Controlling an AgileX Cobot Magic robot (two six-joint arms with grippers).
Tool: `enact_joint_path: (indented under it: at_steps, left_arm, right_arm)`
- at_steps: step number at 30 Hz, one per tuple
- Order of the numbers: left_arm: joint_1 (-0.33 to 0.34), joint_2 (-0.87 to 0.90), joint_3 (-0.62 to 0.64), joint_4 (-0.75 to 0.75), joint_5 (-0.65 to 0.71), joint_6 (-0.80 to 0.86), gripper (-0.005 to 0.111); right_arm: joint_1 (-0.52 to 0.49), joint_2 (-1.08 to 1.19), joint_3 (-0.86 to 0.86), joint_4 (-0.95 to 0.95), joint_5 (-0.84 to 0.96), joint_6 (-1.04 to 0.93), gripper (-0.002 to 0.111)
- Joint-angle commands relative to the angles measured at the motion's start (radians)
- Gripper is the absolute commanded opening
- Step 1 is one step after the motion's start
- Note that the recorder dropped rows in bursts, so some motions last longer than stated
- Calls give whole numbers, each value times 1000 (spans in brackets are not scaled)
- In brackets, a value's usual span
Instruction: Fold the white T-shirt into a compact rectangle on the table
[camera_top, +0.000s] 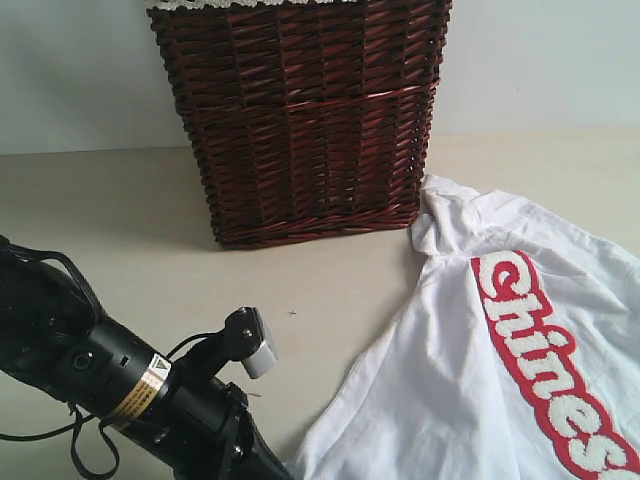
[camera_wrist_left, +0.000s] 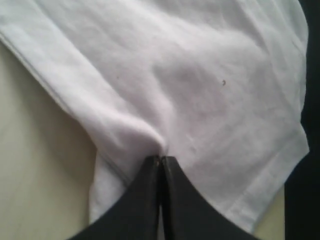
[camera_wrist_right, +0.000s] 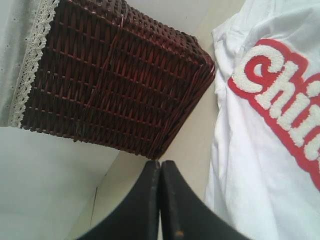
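The left claw (camera_wrist_left: 160, 161) is pressed together, with a bump of the white shirt (camera_wrist_left: 200, 90) pinched at its tips. The right claw (camera_wrist_right: 160, 165) is pressed together too, and nothing is held. The shirt is spread on the worktop (camera_top: 120, 220) just beside the brown basket (camera_top: 300, 130), whose inside cannot be seen.

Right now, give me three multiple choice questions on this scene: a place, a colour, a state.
1. Where does the white T-shirt lie? A on the table beside the basket; B inside the basket; C over the basket's rim.
2. The band behind the lettering is: A blue; B red; C green.
3. The left gripper is: A wide open; B gripping the basket; C shut on shirt fabric.
Answers: A, the cloth is spread on the tabletop; B, red surrounds the white letters; C, the closed jaws pinch a pucker of cloth.
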Motion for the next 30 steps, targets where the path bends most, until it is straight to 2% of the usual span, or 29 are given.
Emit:
enact_joint_path:
  at_steps: [1,5,12,14,19,21,22,24,28,29,30]
  left_arm:
    - [16,-65,1,-3,14,-4,0]
    - [69,-185,-27,-3,14,-37,0]
    - [233,-359,-123,-3,21,-161,0]
    - [282,-367,-142,-3,86,-185,0]
    - [352,-312,-158,-3,395,-143,0]
    - [375,-247,-158,-13,464,5,0]
    - [381,-200,-169,-98,507,84,0]
    - [390,-141,-213,-246,554,155,0]
    - [388,-56,-341,-301,562,167,0]
    - [386,-44,-361,-297,562,167,3]
    - [378,-39,-366,-293,564,167,11]
  right_arm:
    - [0,-6,5,0,-11,-4,0]
    - [0,-6,5,0,-11,-4,0]
    - [0,-6,5,0,-11,-4,0]
    - [0,-6,5,0,-11,-4,0]
    - [0,-6,5,0,-11,-4,0]
    - [0,-6,5,0,-11,-4,0]
    - [0,-6,5,0,-11,-4,0]
    - [0,-6,5,0,-11,-4,0]
    - [0,-6,5,0,-11,-4,0]
    - [0,-6,5,0,-11,-4,0]
    - [0,-6,5,0,-11,-4,0]
